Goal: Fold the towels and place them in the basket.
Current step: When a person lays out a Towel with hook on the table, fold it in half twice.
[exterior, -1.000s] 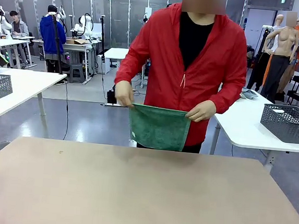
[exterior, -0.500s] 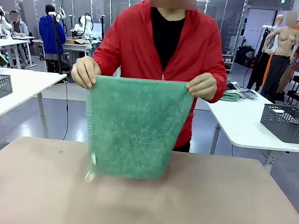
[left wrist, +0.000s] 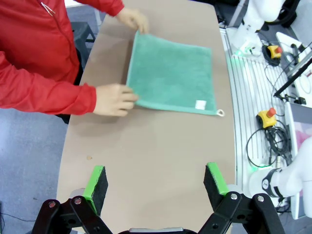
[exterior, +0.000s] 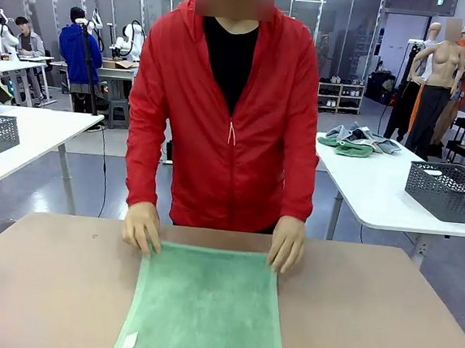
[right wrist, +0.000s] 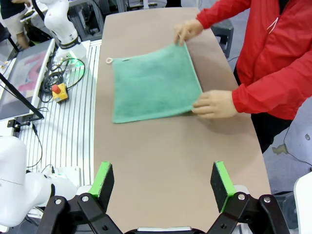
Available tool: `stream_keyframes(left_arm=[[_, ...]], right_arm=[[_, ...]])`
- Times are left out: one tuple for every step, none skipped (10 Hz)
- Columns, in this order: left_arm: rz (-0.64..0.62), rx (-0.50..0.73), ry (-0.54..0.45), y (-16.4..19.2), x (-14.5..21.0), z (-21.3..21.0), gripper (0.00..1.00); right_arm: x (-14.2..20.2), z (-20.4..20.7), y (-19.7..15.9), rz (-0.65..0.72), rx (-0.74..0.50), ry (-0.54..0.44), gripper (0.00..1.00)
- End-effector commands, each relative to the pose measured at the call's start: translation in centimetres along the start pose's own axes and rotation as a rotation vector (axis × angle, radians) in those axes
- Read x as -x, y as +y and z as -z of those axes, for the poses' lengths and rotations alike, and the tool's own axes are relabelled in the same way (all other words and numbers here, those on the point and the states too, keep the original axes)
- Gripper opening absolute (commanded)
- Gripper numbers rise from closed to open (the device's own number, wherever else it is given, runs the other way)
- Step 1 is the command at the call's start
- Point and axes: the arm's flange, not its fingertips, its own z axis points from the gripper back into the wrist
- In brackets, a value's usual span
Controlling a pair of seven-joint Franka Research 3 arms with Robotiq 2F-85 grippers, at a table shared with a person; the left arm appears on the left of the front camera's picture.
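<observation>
A mint green towel [exterior: 204, 310] lies spread flat in the middle of the tan table [exterior: 43, 288], with a small white tag [exterior: 129, 342] near its front left corner. The person in a red jacket presses both hands [exterior: 140, 229] on its two far corners. From the left wrist, the towel [left wrist: 170, 73] is well ahead of my left gripper [left wrist: 155, 170], which hangs open above bare tabletop. My right gripper [right wrist: 162, 168] is open too, holding nothing, with the towel [right wrist: 153, 83] ahead of it. The baskets are in view.
White tables stand to either side beyond the tan one, each bearing a dark mesh bin [exterior: 451, 191]; the right one also carries a heap of cloths [exterior: 353, 141]. Arm bases, cables and a red stop button [right wrist: 58, 89] sit along the table's robot side.
The person held the green towel up open, then laid it flat on the table and pressed its far corners down. Both grippers stayed open.
</observation>
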Motion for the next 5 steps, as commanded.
stream_keyframes(left_arm=[[0.004,-0.003,0.0,0.04,-0.03,0.0,1.0],[0.004,-0.003,0.0,0.04,-0.03,0.0,1.0],[0.004,-0.003,0.0,0.04,-0.03,0.0,1.0],[0.004,-0.003,0.0,0.04,-0.03,0.0,1.0],[0.004,-0.003,0.0,0.04,-0.03,0.0,1.0]], right_arm=[[0.0,0.0,0.02,-0.004,-0.003,-0.004,1.0],[0.0,0.0,0.02,-0.004,-0.003,-0.004,1.0],[0.0,0.0,0.02,-0.004,-0.003,-0.004,1.0],[0.0,0.0,0.02,-0.004,-0.003,-0.004,1.0],[0.0,0.0,0.02,-0.004,-0.003,-0.004,1.0]])
